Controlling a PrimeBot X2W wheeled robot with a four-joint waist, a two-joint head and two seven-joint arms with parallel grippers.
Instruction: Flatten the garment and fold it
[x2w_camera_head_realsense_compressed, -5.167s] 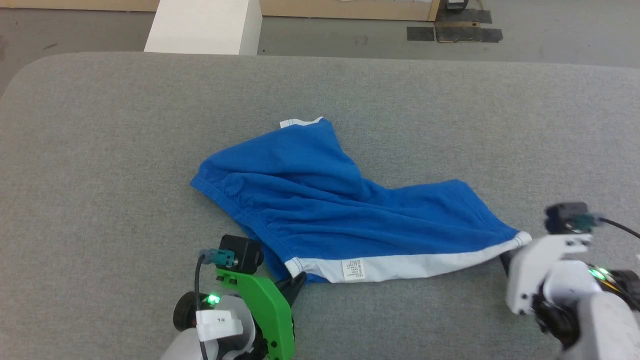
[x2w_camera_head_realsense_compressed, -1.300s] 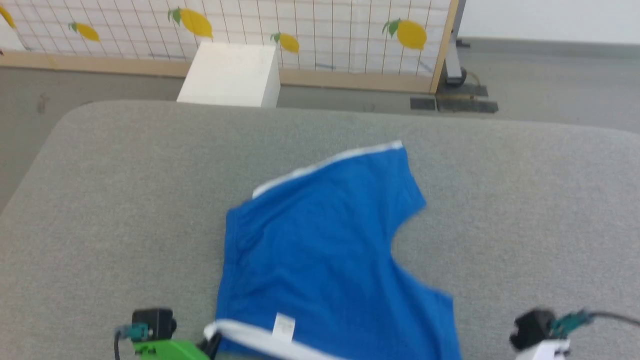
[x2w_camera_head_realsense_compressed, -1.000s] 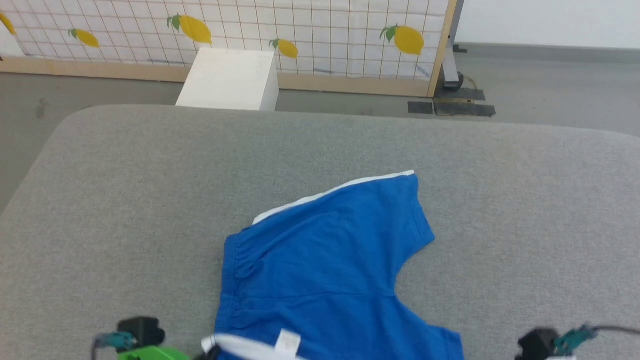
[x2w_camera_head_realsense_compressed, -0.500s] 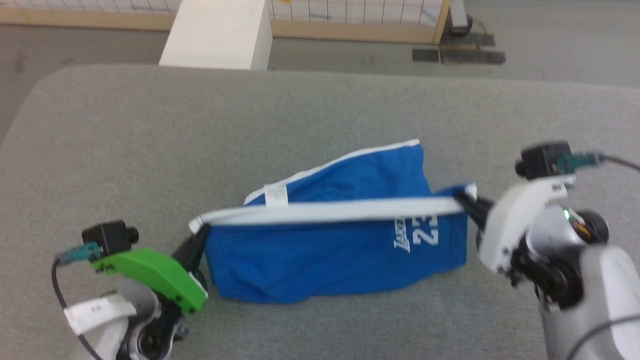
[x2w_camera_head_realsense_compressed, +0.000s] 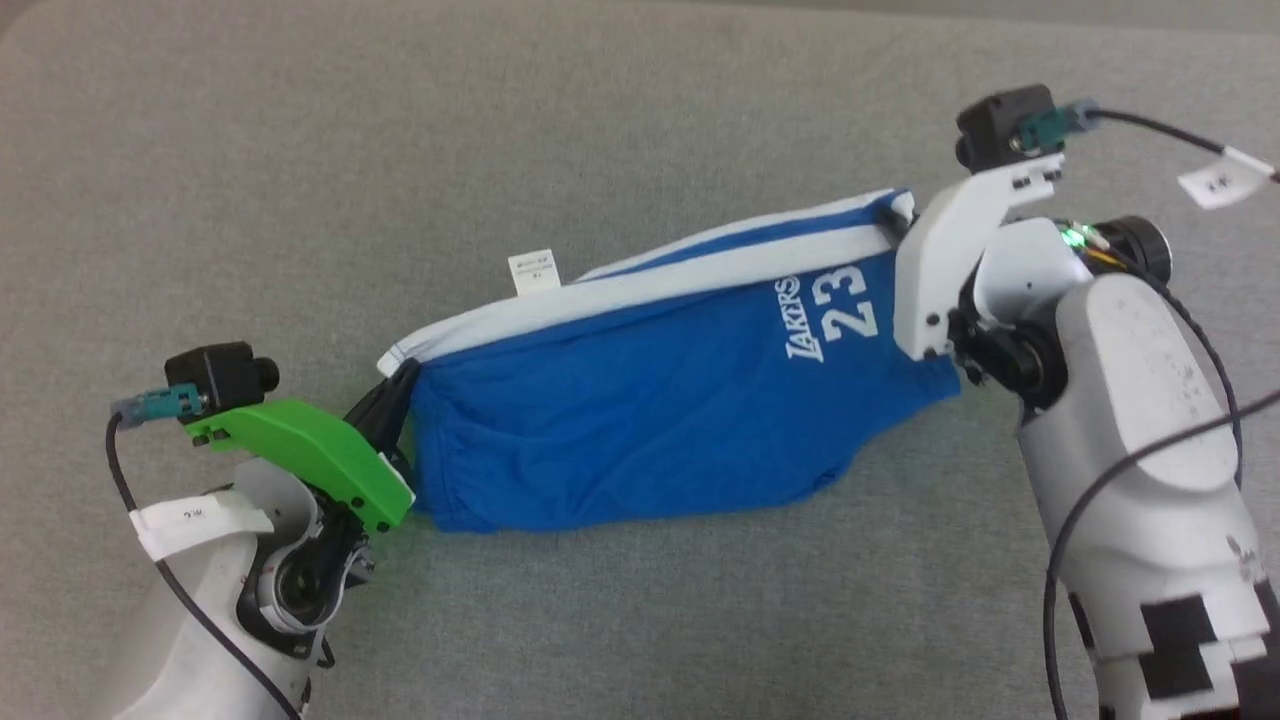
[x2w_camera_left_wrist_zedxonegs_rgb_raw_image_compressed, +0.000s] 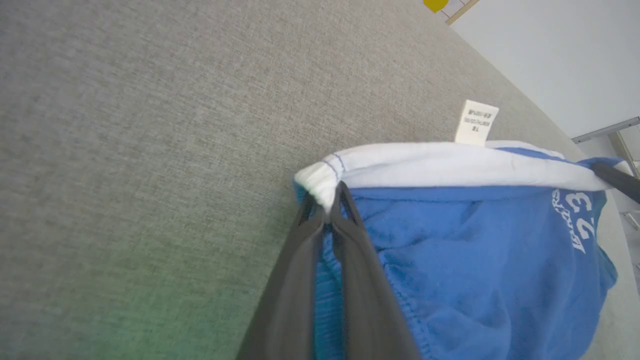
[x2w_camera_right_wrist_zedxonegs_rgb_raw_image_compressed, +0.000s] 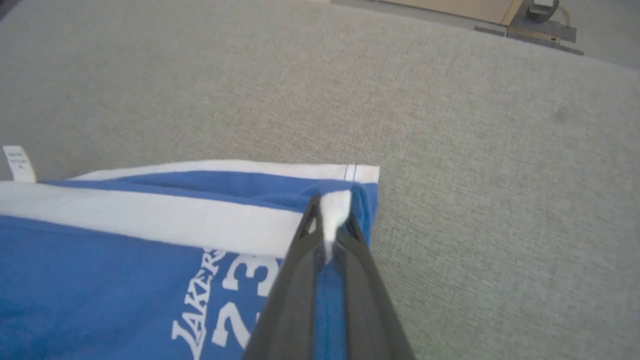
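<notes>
Garment (x2w_camera_head_realsense_compressed: 640, 410) stretched over grey padded table (x2w_camera_head_realsense_compressed: 300, 150), long axis slanting from left gripper (x2w_camera_head_realsense_compressed: 398, 380), lower and nearer, to right gripper (x2w_camera_head_realsense_compressed: 895, 222), higher and farther. Each pair of fingers (x2w_camera_left_wrist_zedxonegs_rgb_raw_image_compressed: 295, 270) pinched tight on one end of white hem band (x2w_camera_head_realsense_compressed: 640, 285), blue cloth sagging below. Both wrists turned inward, facing each other along band.

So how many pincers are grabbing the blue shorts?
2. The left pincer pinches the left end of the white band on the shorts. The right pincer pinches the band's right end.
</notes>
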